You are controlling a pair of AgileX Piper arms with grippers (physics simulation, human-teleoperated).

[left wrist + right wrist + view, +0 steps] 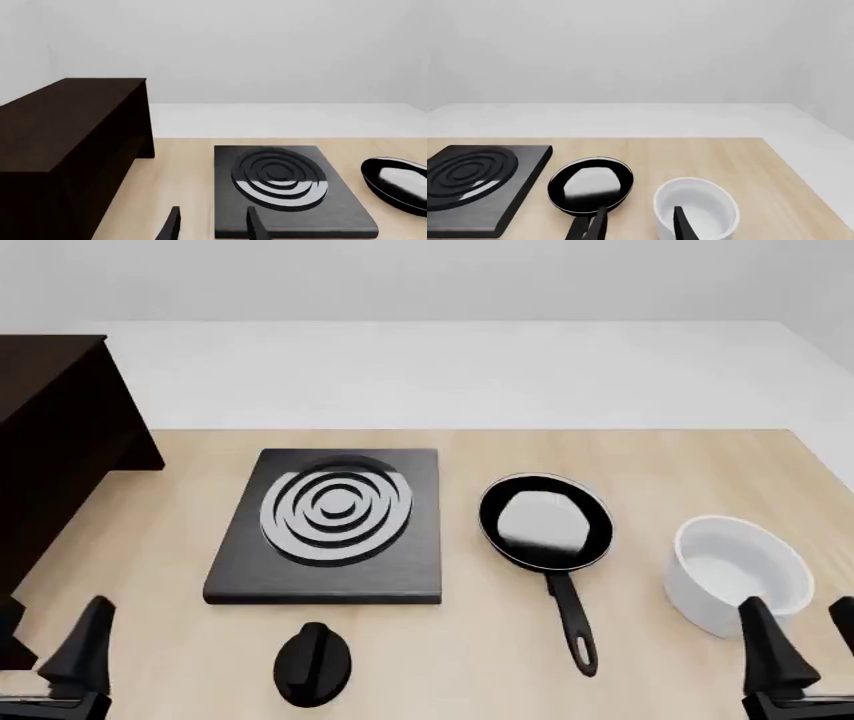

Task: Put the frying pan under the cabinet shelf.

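My right pincer (805, 645) is apart and empty. The frying pan (545, 523) sits ahead-left; its thin handle could slip when I grab.

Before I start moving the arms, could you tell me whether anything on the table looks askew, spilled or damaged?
Nothing stands out. The glossy black frying pan sits flat between the black square stove plate and the upright, empty white bowl. The black round knob lies loose in front of the stove plate.

Glossy black frying pan (545, 523); near-black brown cabinet shelf (54, 440); black stove plate (334, 530), silver concentric rings; white bowl (741, 575); black knob (314, 664).
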